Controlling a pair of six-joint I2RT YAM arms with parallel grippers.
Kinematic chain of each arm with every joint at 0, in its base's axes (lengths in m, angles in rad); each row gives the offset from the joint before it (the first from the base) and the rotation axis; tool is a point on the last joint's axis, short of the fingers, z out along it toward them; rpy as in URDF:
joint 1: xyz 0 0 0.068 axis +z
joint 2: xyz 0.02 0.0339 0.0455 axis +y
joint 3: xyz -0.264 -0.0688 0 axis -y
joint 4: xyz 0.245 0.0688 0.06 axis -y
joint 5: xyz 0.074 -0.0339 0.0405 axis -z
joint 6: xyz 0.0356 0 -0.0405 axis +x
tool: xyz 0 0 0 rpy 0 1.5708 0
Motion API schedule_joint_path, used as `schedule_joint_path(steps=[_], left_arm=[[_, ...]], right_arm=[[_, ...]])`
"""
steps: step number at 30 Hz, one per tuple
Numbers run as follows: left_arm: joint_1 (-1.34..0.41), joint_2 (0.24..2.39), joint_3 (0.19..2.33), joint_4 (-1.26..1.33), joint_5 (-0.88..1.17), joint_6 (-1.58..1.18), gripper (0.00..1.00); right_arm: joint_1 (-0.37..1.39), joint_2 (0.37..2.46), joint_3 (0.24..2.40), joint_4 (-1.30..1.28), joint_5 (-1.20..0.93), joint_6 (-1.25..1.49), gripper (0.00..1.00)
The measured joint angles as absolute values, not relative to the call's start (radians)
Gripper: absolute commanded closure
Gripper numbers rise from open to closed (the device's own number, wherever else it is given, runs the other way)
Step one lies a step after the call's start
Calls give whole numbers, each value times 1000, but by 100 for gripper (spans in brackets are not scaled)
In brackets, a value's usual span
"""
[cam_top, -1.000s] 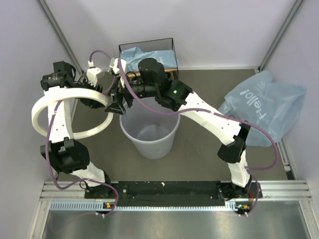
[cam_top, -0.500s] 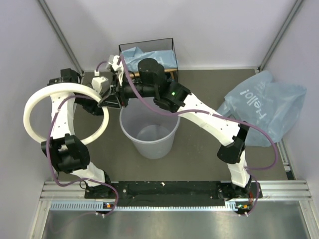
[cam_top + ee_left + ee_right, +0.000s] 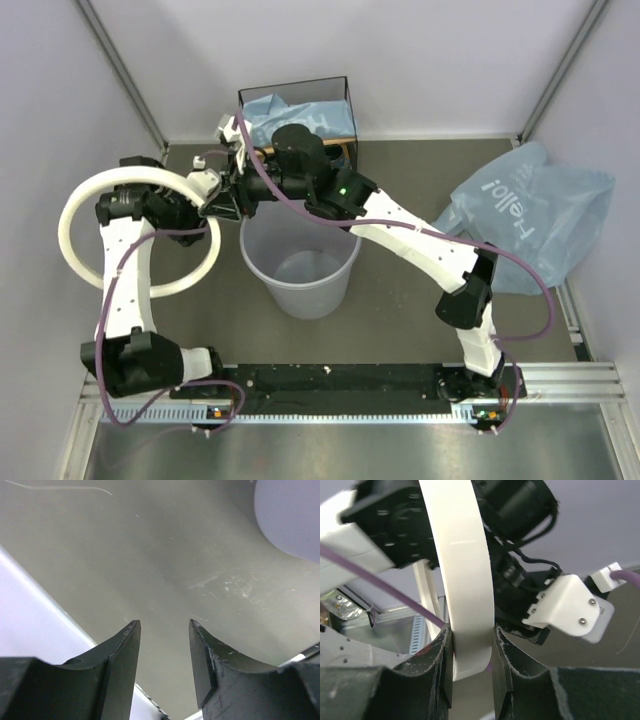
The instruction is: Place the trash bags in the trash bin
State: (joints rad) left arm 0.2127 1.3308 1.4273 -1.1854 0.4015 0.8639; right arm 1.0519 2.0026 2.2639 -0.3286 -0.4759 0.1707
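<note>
Off the trash bin (image 3: 330, 292) and up at its left: ring rim (image 3: 68, 232), tilted, near-round as seen from above. Pinched across its band by R gripper (image 3: 472, 639), fingers (image 3: 506, 652) closed tight on both faces, band running straight up btwn them in wrist view. Nothing else in that grip.

L gripper (image 3: 164, 625): fingers (image 3: 125, 652) apart, abt halfway, nothing btwn them, only bare table (image 3: 165, 555) beyond. Sits close to the ring in top view, L forearm crossing the hoop. Through it or just over it, can't tell.

Bags: neither in bin yet.
- Shelf bag (image 3: 290, 112): bunched in wire shelf (image 3: 346, 100) at back, just behind bin and R gripper, near both arms.
- Lettered bag (image 3: 530, 215): sprawled on table at far R by the wall, well apart from both grippers, beside R arm's elbow, so on R arm's side. Long axis roughly L-R, but crumpled and hard to call exactly.

Judgement: next prob. needs ring parked or passed to L, freeing R for a bag. Shelf bag the shorter reach, straight back from R fingers. Risk: thin film slipping from the grip or snagging on shelf wire.
</note>
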Motion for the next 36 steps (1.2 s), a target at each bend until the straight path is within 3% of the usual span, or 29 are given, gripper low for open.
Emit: schedule_joint_path(steps=[16, 36], left_arm=[[96, 1107, 1230, -989, 118, 935, 51], [96, 821, 1103, -843, 10, 942, 43]], right_arm=[[1036, 2003, 2249, -364, -344, 229, 100], [1025, 1924, 2146, -324, -405, 293, 100]])
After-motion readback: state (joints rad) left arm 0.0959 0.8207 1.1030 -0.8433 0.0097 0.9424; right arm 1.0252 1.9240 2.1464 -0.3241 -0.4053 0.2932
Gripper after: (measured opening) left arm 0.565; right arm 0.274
